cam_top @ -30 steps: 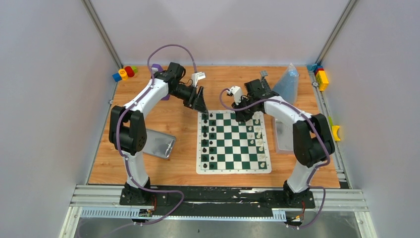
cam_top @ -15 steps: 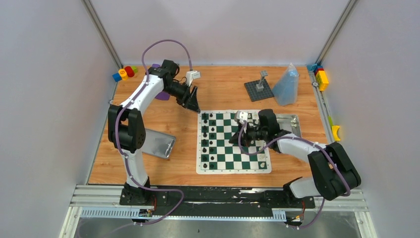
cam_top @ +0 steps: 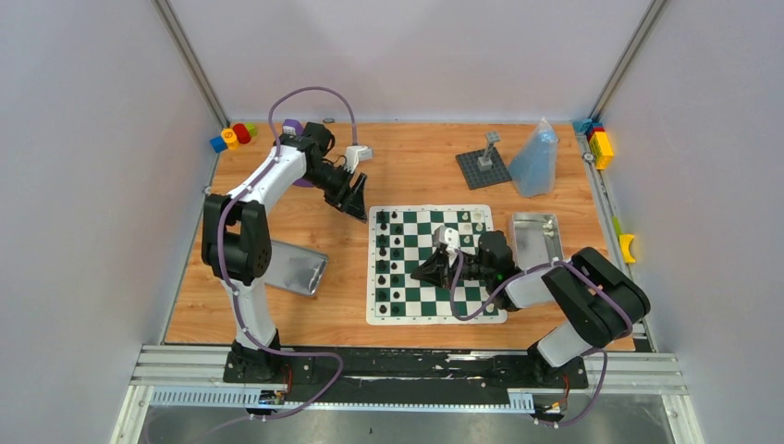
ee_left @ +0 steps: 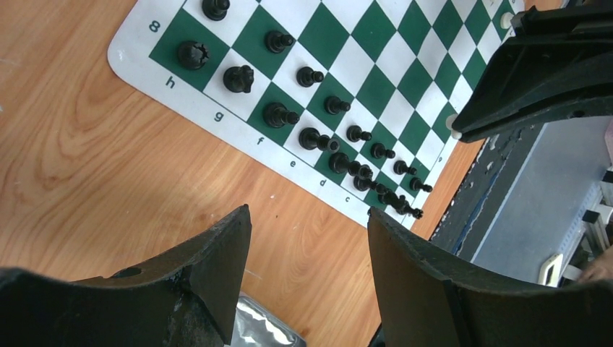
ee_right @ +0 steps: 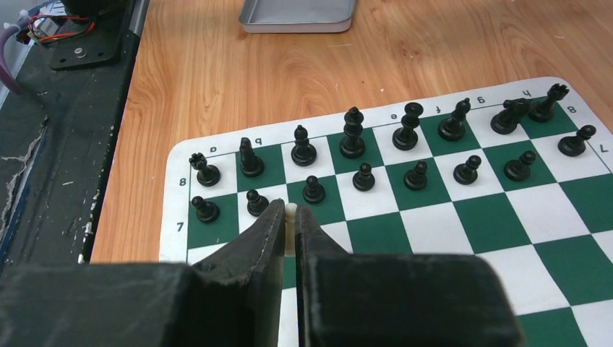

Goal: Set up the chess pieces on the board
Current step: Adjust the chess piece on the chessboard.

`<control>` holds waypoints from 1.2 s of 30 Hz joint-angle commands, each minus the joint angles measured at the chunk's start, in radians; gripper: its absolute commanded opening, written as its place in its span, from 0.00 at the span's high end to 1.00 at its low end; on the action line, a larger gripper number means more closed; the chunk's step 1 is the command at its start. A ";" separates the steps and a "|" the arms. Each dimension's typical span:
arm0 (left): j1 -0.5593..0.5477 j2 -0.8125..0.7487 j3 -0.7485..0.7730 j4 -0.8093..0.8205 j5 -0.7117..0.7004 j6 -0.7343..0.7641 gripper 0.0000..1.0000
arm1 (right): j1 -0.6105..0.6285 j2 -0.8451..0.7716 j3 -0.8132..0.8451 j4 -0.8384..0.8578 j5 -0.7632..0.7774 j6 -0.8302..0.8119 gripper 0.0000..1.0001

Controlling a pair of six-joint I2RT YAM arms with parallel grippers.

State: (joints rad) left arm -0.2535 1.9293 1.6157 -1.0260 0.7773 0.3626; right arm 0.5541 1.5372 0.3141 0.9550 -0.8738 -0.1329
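Note:
The green and white board [cam_top: 435,265] lies mid-table. Black pieces [cam_top: 388,259] fill its two left columns; in the right wrist view they stand in two rows [ee_right: 361,155]. A few white pieces [cam_top: 478,226] stand at the board's right side. My right gripper [cam_top: 427,271] is low over the board's middle, shut on a white piece [ee_right: 290,231] held between its fingertips [ee_right: 273,217]. My left gripper [cam_top: 355,205] is open and empty over bare wood just off the board's far left corner [ee_left: 155,72].
A silver tin [cam_top: 534,238] lies right of the board, a shallow metal tray left of it. A dark studded plate with a post [cam_top: 483,166] and a blue bag [cam_top: 534,162] stand at the back. Colourful blocks [cam_top: 231,137] sit in both back corners.
My right arm swung from the board's far right edge down toward the near side and now reaches left over the board's middle with a white piece. My left gripper drew back off the board's corner.

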 commanded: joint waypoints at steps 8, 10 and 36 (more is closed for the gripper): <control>0.003 -0.061 -0.001 0.046 0.015 0.013 0.32 | 0.044 0.088 0.066 0.071 0.184 0.124 0.91; 0.003 -0.058 0.001 0.048 0.016 0.011 0.31 | 0.047 0.107 0.067 0.090 0.199 0.127 0.91; 0.003 -0.064 -0.011 0.056 0.010 0.007 0.31 | 0.047 0.086 0.122 -0.145 0.328 0.101 0.81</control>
State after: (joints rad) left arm -0.2535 1.9244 1.6020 -0.9833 0.7757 0.3618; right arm 0.6010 1.6680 0.4274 0.8082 -0.5537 -0.0212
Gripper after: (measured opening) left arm 0.688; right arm 0.174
